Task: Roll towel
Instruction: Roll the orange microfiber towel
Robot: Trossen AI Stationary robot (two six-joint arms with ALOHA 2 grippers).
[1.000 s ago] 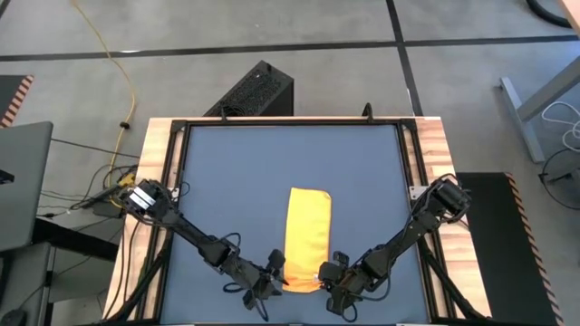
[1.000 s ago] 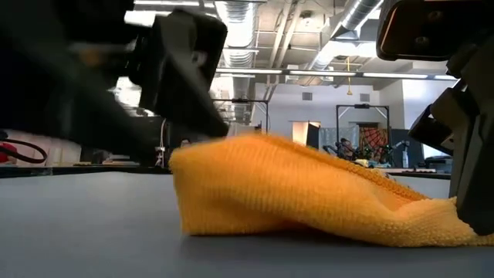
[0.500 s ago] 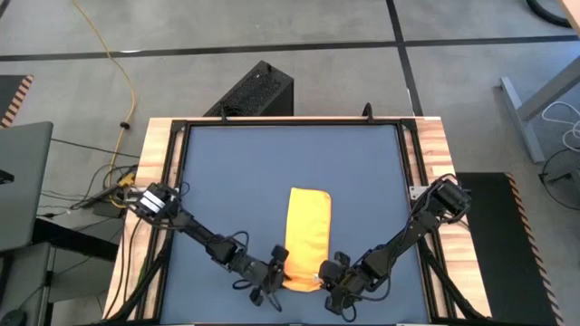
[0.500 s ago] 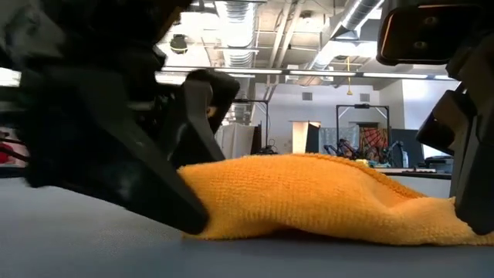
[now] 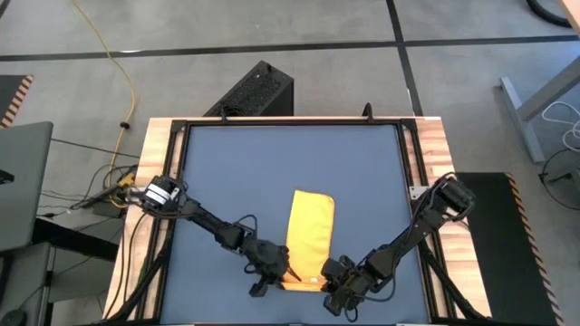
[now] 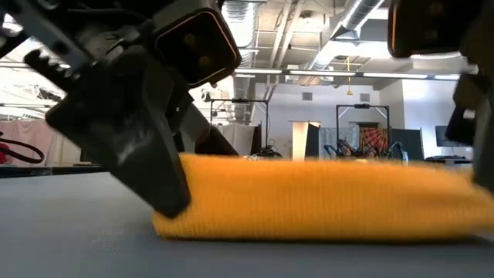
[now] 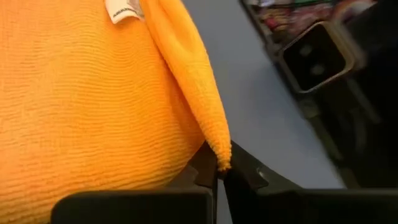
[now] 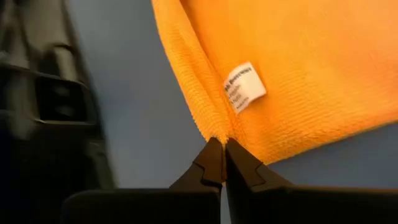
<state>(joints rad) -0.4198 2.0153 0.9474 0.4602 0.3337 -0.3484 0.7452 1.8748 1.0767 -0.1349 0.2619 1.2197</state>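
High view: a small bright yellow soft cloth towel (image 5: 310,237), folded into a long narrow strip, is laid on the dark blue bench (image 5: 236,172), toward the near edge and slightly right of centre, its length running from near to far. The left gripper (image 5: 275,274) is set at the strip's near left corner, and the right gripper (image 5: 332,279) at its near right corner.

In the left wrist view, the left gripper's fingers (image 7: 208,163) are brought together on a hanging corner of the towel (image 7: 81,106). A small white tag (image 7: 124,9) is sewn at the towel's edge; dark printing is seen on it, but it cannot be read.

In the right wrist view, the right gripper's fingers (image 8: 211,163) are pinched together on a towel (image 8: 292,68) corner. The white tag (image 8: 244,87) is seen just beside that corner, with lines of small dark print too fine to be read.

In the low view, the towel (image 6: 324,205) is spread as a low, level band across the bench (image 6: 77,232). The left gripper (image 6: 147,154) is pressed against its left end, and the right gripper's (image 6: 478,116) dark body is seen at the right edge.
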